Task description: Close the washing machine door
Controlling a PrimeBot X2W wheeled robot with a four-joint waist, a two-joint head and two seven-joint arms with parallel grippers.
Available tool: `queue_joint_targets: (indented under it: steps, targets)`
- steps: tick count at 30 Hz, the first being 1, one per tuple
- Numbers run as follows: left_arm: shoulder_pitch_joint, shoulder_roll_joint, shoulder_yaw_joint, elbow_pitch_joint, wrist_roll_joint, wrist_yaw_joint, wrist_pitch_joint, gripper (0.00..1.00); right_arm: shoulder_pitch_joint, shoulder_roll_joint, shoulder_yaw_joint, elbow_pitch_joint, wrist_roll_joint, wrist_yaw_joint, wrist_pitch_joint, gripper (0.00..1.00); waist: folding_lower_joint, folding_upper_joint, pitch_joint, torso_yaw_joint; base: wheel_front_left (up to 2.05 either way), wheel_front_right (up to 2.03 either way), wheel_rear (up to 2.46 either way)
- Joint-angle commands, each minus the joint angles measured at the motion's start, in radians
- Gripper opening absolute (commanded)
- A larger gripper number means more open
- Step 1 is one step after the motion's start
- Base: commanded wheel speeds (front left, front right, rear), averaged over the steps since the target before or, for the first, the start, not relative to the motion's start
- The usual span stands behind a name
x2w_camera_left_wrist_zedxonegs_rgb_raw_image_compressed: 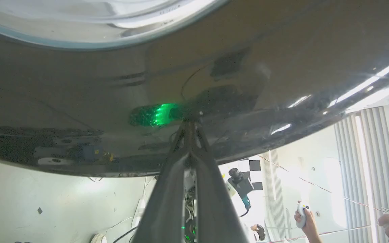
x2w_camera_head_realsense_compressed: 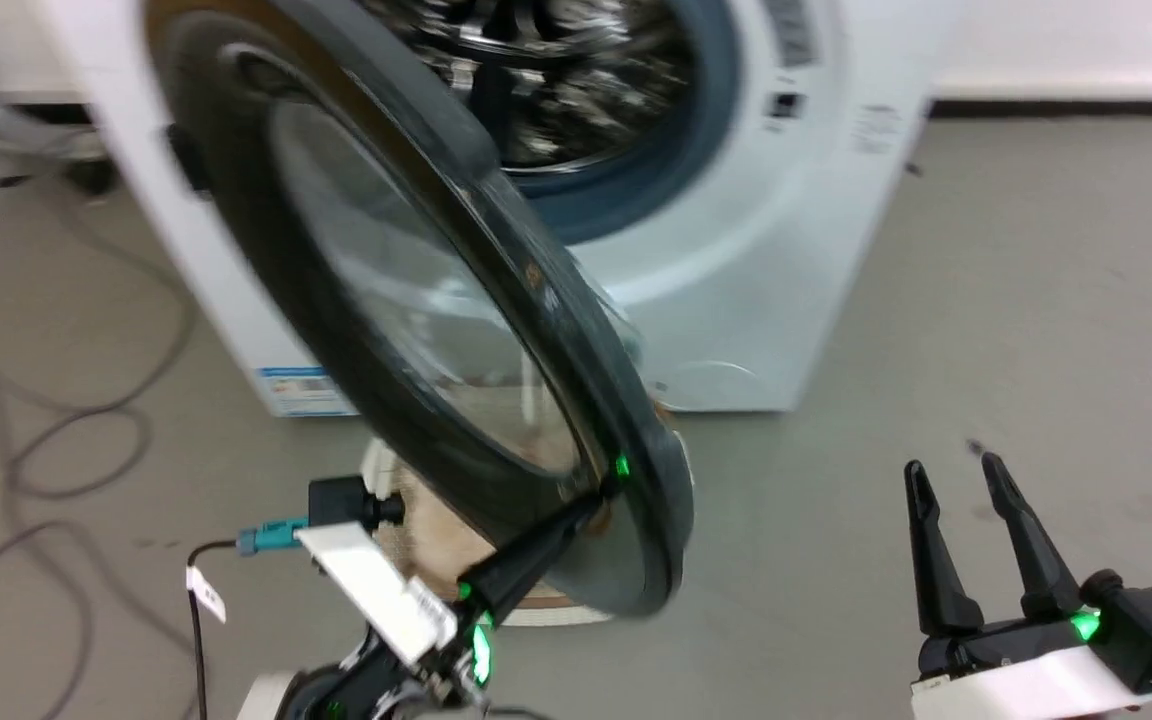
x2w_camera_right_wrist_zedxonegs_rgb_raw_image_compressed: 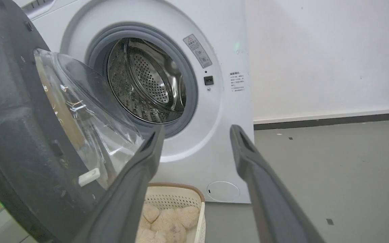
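left gripper [x2w_camera_head_realsense_compressed: 611, 485]: long dark tapered fingers [x2w_camera_head_realsense_compressed: 526, 560], green light [x2w_camera_head_realsense_compressed: 482, 640] at the base, white wrist block [x2w_camera_head_realsense_compressed: 376, 585], teal plug [x2w_camera_head_realsense_compressed: 264, 538], black cable [x2w_camera_head_realsense_compressed: 198, 640]; right gripper [x2w_camera_head_realsense_compressed: 954, 468] looks the same.

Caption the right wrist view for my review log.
Open right tool faces the washing machine, door standing open at left, basket of plush below.

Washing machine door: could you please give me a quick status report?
Left tool shut, against the door, outer face. Right tool open, off to the side. Door half open, drum exposed. Basket beneath it, seemingly below the swing.
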Motion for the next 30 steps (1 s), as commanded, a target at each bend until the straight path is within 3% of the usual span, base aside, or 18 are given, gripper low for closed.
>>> queue_joint_targets:
  steps: [1,9,11,17,26,30]
  targets:
    - [-0.023,-0.001,-0.009,0.006,-0.004,-0.008,-0.014,0.0,-0.013,0.002,-0.002,-0.005,-0.001,0.001,-0.004,1.0,0.0,-0.0001,0.048,-0.089,0.0,0.0,0.0]
    - [-0.17,-0.001,-0.041,0.101,0.06,-0.011,-0.259,0.0,-0.029,0.003,0.002,-0.007,0.012,0.001,-0.004,1.0,0.0,-0.0001,0.099,-0.237,0.0,0.0,0.0]
    - [-0.21,-0.001,-0.043,0.135,0.111,-0.011,-0.344,0.0,-0.033,0.003,0.005,-0.005,0.015,0.001,-0.004,1.0,0.0,-0.0001,0.105,-0.263,0.0,0.0,0.0]
    - [-0.306,-0.001,-0.066,0.207,0.108,-0.012,-0.518,0.0,-0.039,0.004,0.015,-0.002,0.03,0.001,-0.004,1.0,0.0,-0.0001,0.112,-0.304,0.0,0.0,0.0]
    - [-0.332,-0.001,-0.127,0.256,0.056,-0.012,-0.566,0.0,-0.03,0.004,0.014,0.002,0.019,0.001,-0.004,1.0,0.0,-0.0001,0.072,-0.272,0.0,0.0,0.0]
    - [-0.276,0.041,-0.192,0.189,0.087,-0.012,-0.528,0.0,-0.025,0.004,0.014,0.0,0.011,0.001,-0.004,1.0,0.0,-0.0001,0.042,-0.234,0.0,0.0,0.0]
